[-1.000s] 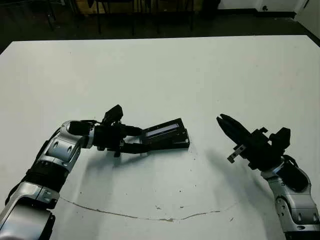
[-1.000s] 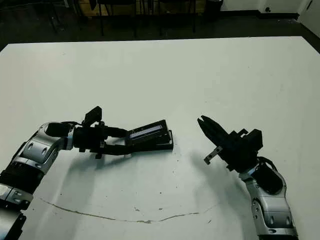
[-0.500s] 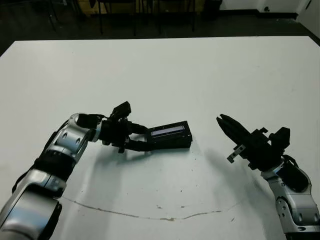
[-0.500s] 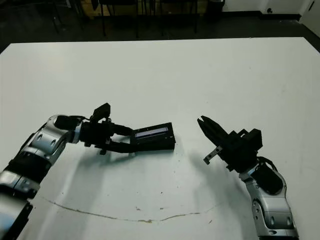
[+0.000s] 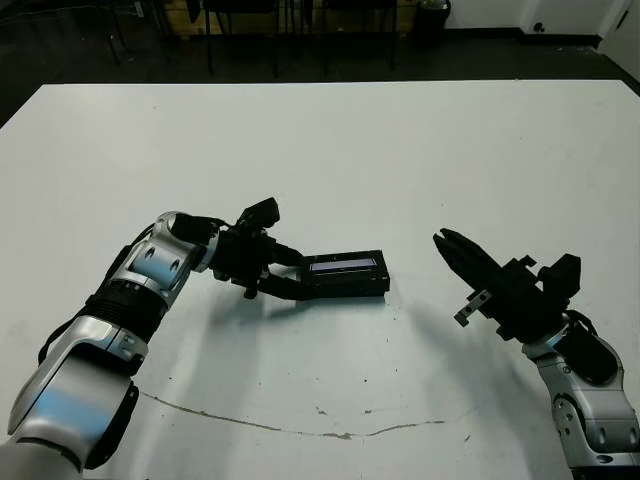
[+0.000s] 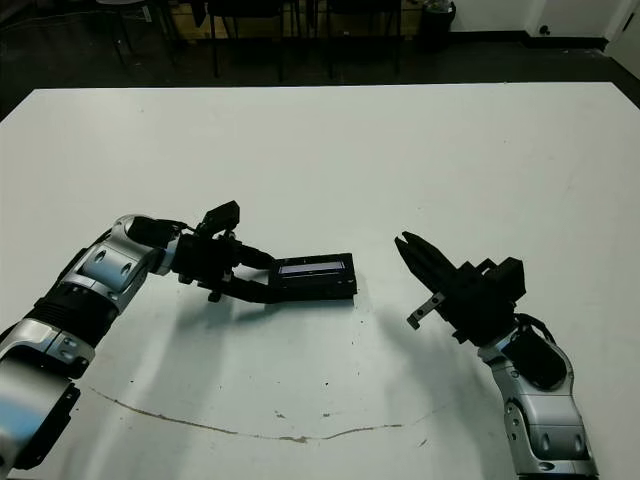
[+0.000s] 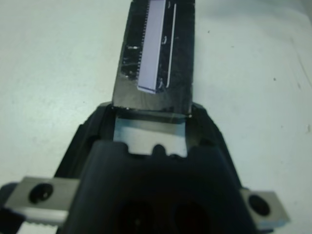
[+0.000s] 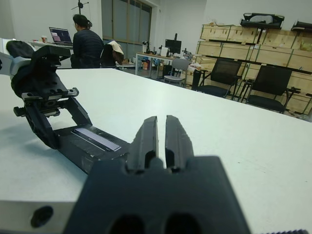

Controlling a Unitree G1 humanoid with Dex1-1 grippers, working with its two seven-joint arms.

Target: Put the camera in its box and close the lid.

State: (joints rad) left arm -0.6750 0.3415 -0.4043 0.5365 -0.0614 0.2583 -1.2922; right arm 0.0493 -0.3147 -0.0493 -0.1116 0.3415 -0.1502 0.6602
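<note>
Since the earlier frames, the left gripper has swung farther forward on the table and brought the lid down from a raised tilt until it lies flat and level on the box, its edges lined up with the box's edges. Its two black fingers straddle the near end of the lid and box, one high and one low, and appear to clamp that end; the left wrist view shows the lid's end seated between them. A pale grey label strip runs lengthwise along the lid's top. No camera is visible; with the lid down, the box's interior cannot be checked. The box sits on the white table, near its middle and slightly to the robot's left. Well apart to the right, the right gripper hovers above the table with its fingers pressed together, only a thin slit between them, holding nothing and pointing toward the box. Along the table's near edge runs a thin, irregular dark crack line. Beyond the table, a seated person faces a laptop, with chairs and stacked wooden crates behind.
</note>
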